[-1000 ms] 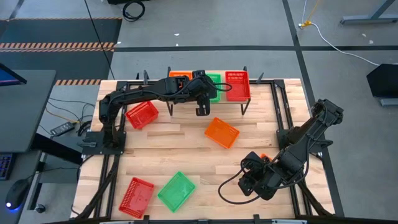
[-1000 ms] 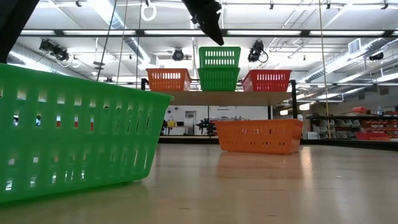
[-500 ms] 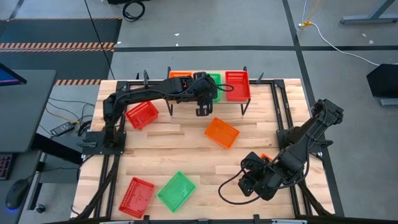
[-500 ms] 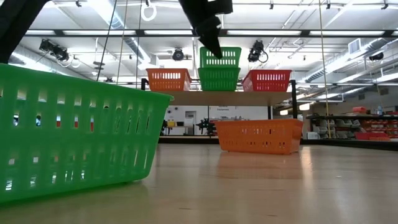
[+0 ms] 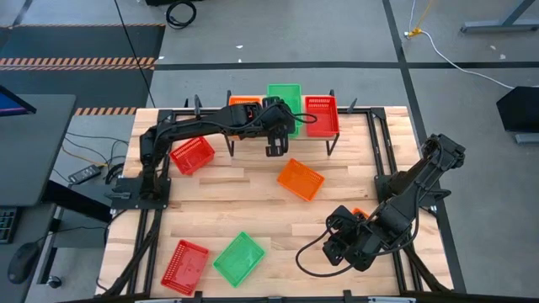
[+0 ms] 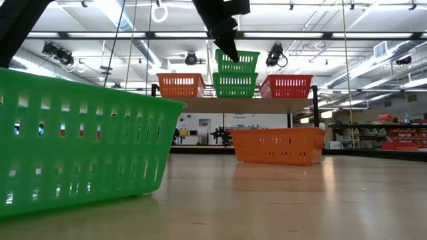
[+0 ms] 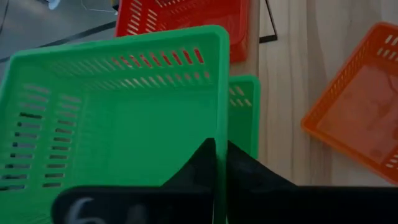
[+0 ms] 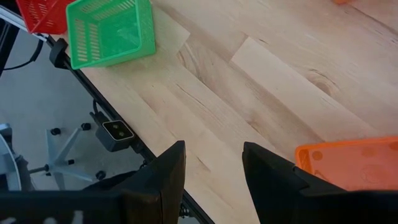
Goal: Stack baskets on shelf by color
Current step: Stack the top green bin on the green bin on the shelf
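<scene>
The shelf (image 5: 253,118) stands at the table's far edge. It carries an orange basket (image 5: 243,101) on the left, a green basket (image 6: 234,85) in the middle and a red basket (image 5: 321,115) on the right. A second green basket (image 5: 284,96) sits tilted on top of the lower green one (image 7: 246,112). My left gripper (image 5: 274,135) is shut on this upper basket. My right gripper (image 8: 212,167) hovers open over the table's near right part, with an orange basket (image 8: 348,163) beside it. My left gripper pinches the upper green basket's near wall at the rim (image 7: 219,138), one finger inside (image 7: 198,163) and one outside. The fingers come from above, slanting from the left. The basket (image 6: 236,61) is tilted and rests on the lower green basket.
On the tabletop lie a red basket (image 5: 192,155) at the left and an orange one (image 5: 301,179) in the middle. A red (image 5: 185,265) and a green basket (image 5: 239,257) lie near the front edge. Bare wood lies between them.
My left gripper has come down onto the upper green basket's near wall. The basket, level on the lower green one a second ago, is now tipped and shifted toward the table's far edge. The right arm has kept still.
</scene>
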### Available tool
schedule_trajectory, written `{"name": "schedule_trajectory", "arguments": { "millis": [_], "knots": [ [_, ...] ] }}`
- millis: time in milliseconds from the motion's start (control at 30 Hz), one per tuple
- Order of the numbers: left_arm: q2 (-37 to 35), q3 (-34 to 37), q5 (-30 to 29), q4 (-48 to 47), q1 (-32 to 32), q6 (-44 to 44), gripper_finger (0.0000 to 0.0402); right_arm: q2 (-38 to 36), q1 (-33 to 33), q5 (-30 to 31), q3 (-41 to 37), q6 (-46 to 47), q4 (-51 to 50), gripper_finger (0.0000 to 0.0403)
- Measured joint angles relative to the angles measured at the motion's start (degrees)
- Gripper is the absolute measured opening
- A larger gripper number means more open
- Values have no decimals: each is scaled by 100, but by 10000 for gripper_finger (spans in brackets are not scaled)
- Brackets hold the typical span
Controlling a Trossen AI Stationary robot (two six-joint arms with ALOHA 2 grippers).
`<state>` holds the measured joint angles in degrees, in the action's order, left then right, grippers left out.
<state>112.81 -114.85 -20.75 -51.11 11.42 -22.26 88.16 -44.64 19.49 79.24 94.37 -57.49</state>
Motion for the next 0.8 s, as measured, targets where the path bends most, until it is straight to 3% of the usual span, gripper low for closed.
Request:
{"name": "schedule_trajectory", "arguments": {
  "millis": [133,500,800],
  "knots": [
    [0,0,2,-27,0,25,19,0,0,0,0,0,0,165],
    [0,0,4,-360,-46,160,92,0,2,61,0,-3,-10,165],
    [10,0,7,-360,6,212,96,0,0,62,0,-3,-46,165]
  ]
}}
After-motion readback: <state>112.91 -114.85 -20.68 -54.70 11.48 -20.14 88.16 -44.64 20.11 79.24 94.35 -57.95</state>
